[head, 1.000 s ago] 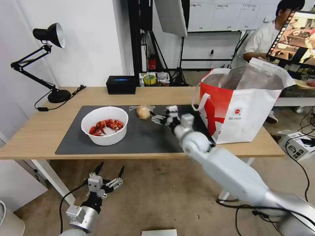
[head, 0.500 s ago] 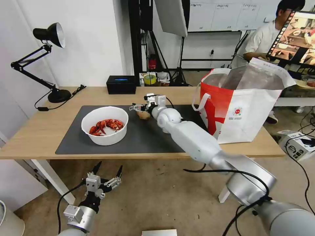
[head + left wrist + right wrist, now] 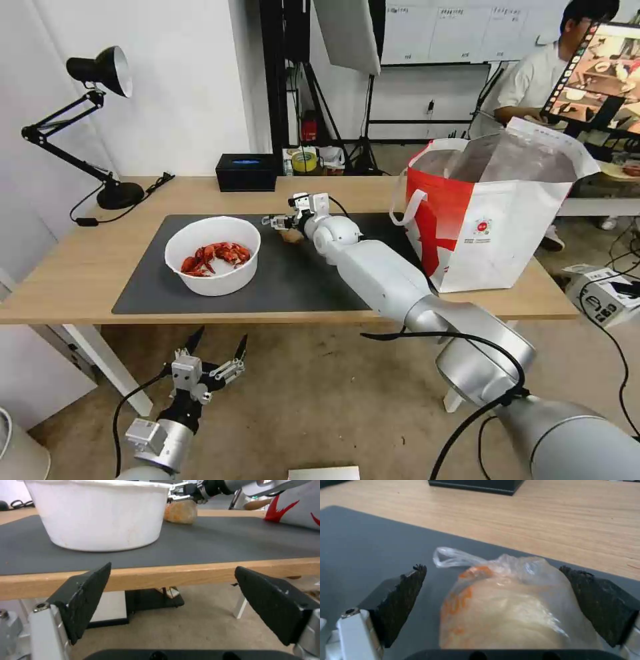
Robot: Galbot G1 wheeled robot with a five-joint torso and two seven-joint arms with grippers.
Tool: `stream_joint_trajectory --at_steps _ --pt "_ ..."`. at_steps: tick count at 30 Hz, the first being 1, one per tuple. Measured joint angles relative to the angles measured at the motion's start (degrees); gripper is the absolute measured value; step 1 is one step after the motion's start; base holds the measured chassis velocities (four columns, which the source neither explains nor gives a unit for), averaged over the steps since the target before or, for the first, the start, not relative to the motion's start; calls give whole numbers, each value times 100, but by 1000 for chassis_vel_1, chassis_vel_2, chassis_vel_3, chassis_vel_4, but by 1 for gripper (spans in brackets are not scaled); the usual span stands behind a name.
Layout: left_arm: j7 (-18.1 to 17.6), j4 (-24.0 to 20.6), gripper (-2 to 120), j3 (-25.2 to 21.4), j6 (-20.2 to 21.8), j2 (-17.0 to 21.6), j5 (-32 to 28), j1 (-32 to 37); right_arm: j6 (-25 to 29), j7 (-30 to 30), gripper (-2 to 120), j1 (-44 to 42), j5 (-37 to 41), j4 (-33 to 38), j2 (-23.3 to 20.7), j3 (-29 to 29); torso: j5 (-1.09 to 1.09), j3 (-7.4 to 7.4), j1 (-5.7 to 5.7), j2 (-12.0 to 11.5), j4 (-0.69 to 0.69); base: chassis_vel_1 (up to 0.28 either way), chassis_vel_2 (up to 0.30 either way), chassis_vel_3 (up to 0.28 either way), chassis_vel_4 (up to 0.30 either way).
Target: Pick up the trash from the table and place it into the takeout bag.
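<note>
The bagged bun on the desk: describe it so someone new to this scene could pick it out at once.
On the light-wood table lies a dark grey mat; along its far edge, between the white bowl of crayfish shells and the red and white takeout bag, sits the bun. It is tan, wrapped in clear plastic, and lies between the open fingers of the right gripper.

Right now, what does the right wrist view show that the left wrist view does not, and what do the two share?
Right wrist view alone: the open right gripper straddling the tan bun in its clear plastic bag, a pad on each side not yet pressing it, plus the black rectangular box.

Left wrist view alone: the open left gripper below the table edge, the white round bowl's wall, and the red and white takeout bag.

Both: the bun, the dark grey mat, the light-wood table.
</note>
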Motion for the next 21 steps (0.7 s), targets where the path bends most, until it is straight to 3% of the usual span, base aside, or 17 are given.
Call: stream_joint_trajectory --at_steps 21 --pt "-9 -51 100 -58 -16 26 -18 29 -181 -36 100 -121 -152 33 -19 -108 1 0 0 0 0 0 0 0 0"
